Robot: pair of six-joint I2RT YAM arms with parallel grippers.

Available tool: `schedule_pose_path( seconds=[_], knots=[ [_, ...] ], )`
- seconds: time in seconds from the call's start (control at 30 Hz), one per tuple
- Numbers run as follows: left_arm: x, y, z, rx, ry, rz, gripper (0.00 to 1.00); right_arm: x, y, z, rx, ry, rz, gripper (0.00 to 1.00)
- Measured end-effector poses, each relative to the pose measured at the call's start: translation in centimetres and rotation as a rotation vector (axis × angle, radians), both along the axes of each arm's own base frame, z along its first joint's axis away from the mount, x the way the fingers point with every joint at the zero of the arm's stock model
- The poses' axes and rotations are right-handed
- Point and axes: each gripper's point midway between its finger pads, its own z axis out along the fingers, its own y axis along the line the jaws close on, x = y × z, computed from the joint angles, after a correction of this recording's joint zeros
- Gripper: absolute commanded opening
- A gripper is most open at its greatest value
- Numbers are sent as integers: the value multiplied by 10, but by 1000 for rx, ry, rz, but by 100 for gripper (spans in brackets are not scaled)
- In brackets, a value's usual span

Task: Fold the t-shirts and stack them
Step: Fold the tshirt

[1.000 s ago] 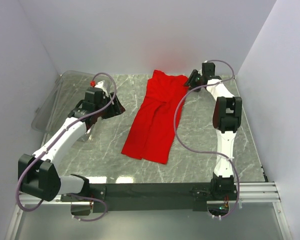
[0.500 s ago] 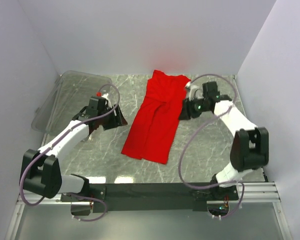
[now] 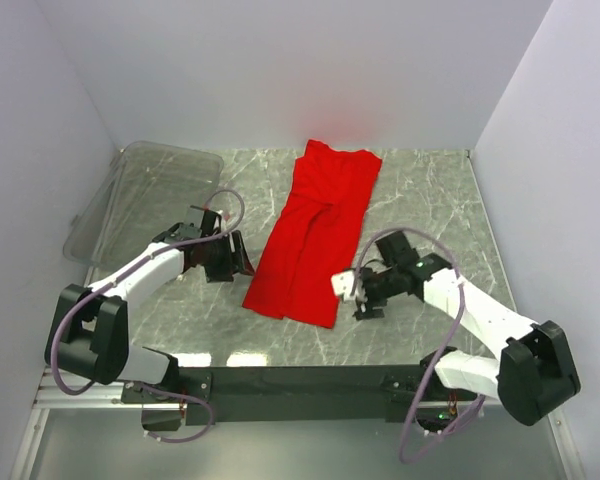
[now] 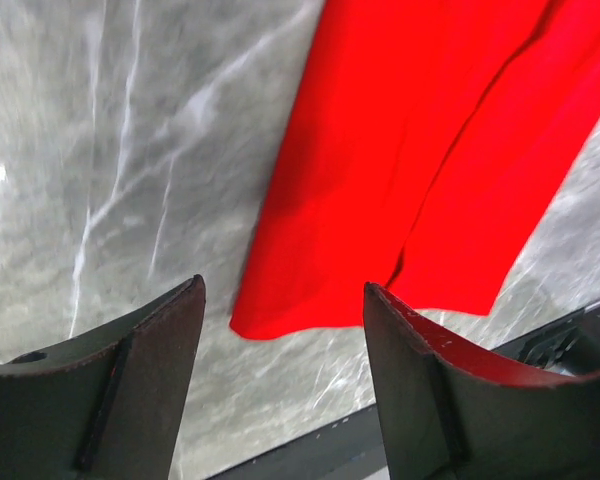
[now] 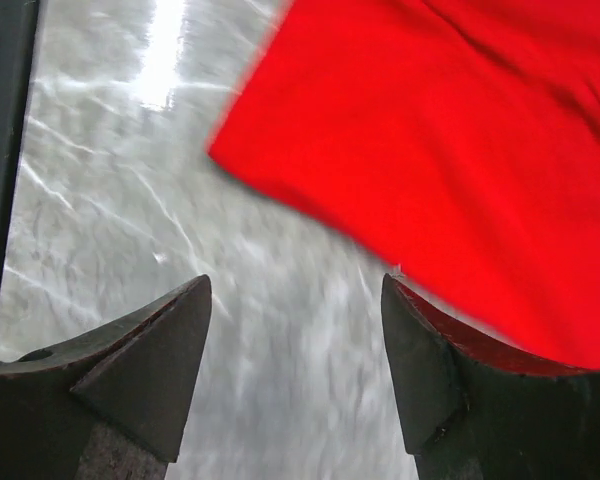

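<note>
Condition: one red t-shirt [image 3: 315, 235] lies on the marble-patterned tabletop [image 3: 430, 200], folded lengthwise into a long strip. It runs from the middle of the far edge towards the middle of the near edge, slanting slightly left. A clear plastic bin [image 3: 130, 190] sits at the far-left corner, apart from the shirt.

End effectors: the left gripper [image 3: 238, 262] is low beside the strip's near-left corner, fingers spread and holding nothing. The right gripper [image 3: 358, 292] is just off the near-right corner, also spread and empty. The right wrist view is blurred.

Risks:
- Either gripper may pinch only the top layer, which would open the lengthwise fold on lifting.
- The two corners may be taken at unequal height or timing, leaving the cross fold skewed.
- Fingertips may skid on the smooth tabletop and push the hem away instead of getting under it.

Markings: no brand, label or writing is readable on the shirt, bin or arms.
</note>
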Motion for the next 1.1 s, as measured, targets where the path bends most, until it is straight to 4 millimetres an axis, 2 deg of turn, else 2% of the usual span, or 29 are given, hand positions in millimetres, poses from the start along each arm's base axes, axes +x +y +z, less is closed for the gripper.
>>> schedule_pose_path(
  seconds=[0.23, 0.4, 0.6, 0.97, 1.1],
  knots=[
    [-25, 1, -15, 29, 94, -23, 64, -30, 43, -23, -27, -128, 237, 74],
    [-40, -2, -31, 46, 165, -33, 61, -31, 60, -35, -53, -151, 278, 70],
    [-56, -9, -50, 51, 247, -58, 61, -33, 66, -44, -94, -187, 299, 65],
    [-58, -16, -51, 32, 255, -70, 56, -39, 53, -63, -175, -199, 317, 64],
    [-57, -16, -52, 33, 254, -70, 49, -37, 55, -65, -185, -206, 325, 61]
  ],
)
